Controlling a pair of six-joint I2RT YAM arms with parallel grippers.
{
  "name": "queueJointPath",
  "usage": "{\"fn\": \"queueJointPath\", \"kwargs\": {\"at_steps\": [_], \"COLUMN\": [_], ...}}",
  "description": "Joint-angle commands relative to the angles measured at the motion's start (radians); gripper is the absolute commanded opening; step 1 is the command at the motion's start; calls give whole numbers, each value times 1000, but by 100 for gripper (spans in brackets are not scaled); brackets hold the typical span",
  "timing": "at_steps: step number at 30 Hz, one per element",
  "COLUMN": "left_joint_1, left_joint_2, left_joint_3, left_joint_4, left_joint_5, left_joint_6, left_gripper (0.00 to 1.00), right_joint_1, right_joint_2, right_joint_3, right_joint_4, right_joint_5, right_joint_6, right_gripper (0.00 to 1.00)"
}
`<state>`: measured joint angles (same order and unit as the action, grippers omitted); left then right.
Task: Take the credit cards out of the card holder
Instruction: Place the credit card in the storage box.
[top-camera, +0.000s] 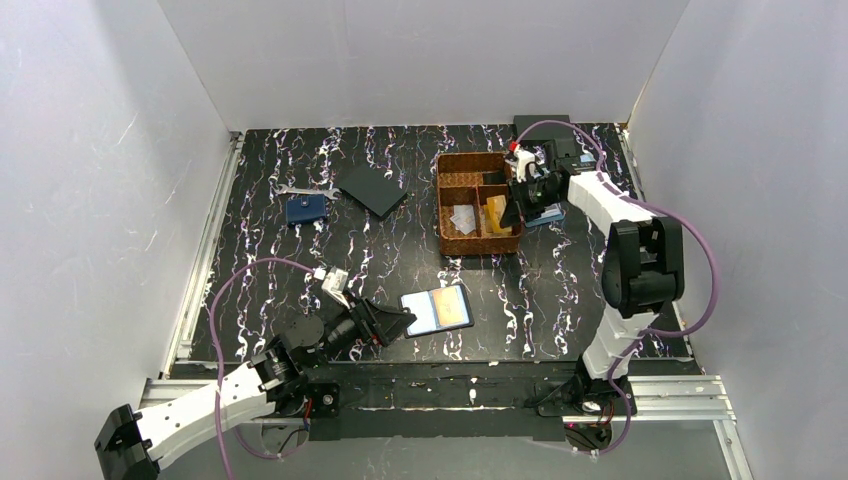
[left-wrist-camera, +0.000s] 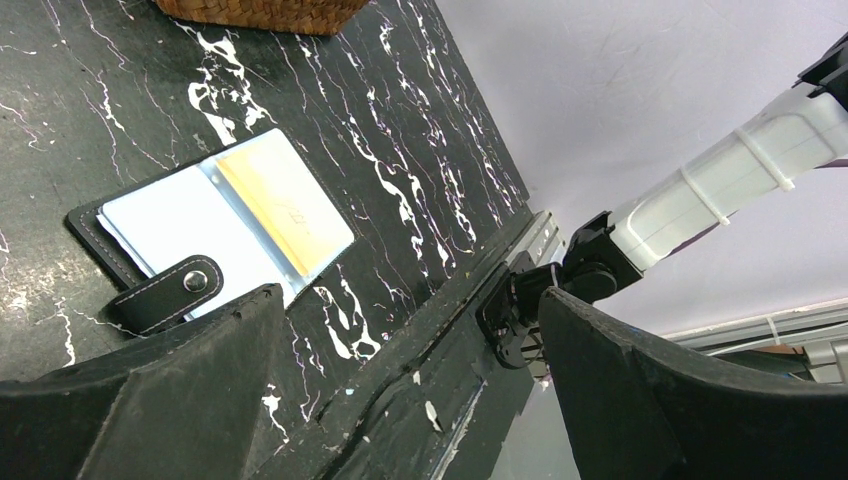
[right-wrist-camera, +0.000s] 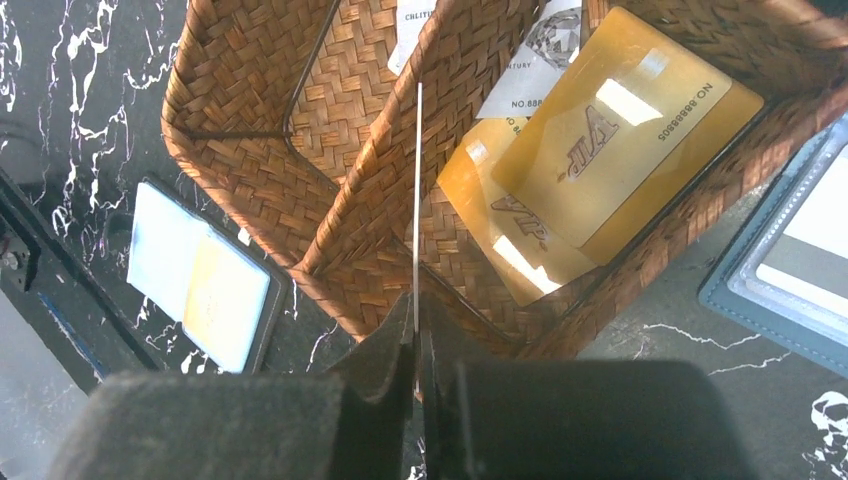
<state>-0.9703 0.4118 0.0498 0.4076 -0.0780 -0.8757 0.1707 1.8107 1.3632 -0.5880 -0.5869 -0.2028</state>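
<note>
1. My left gripper (left-wrist-camera: 410, 300) gapes wide and empty, just beside the card holder (left-wrist-camera: 200, 230).
2. The holder lies open near the basket (right-wrist-camera: 250, 190), an orange-gold card (left-wrist-camera: 280, 205) in its sleeve.
3. My right gripper (right-wrist-camera: 417, 345) pinches a thin card (right-wrist-camera: 417, 200) edge-on over the basket, where two gold cards (right-wrist-camera: 620, 120) lie.

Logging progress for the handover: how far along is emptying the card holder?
Done: two gold cards lie in the woven basket. In hand: the right gripper pinches a thin card edge-on over the basket. Remaining: the card holder lies open with an orange-gold card visible in one sleeve; the left gripper is open beside it.
</note>
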Motion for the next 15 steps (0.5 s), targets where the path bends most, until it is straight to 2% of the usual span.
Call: {"fn": "queueJointPath", "kwargs": {"at_steps": [1,3,5,7,15], "left_joint_1": [5,5,5,5,5], "left_joint_2": [2,2,2,1,20], "left_joint_3": [36,38,42,42,39], "left_joint_4": [-5,-4,-5,-4,-6], "left_joint_5": [-2,0,0,0,-29], "left_joint_6": [-11,-13,-13,-17,-87], "left_gripper": [98,98,98,98,98], "right_joint_1": [11,14,14,6,0], "right_joint_2": [28,39,44,27,-143], "right_joint_3": [77,102,134,140,58], "right_joint_4": [-36,-47,-62,-55,5], "right_joint_5": [-31,21,123,184,267], "right_joint_6": [-5,-4,0,-1,-30], "right_gripper": [11,16,28,35,38]}}
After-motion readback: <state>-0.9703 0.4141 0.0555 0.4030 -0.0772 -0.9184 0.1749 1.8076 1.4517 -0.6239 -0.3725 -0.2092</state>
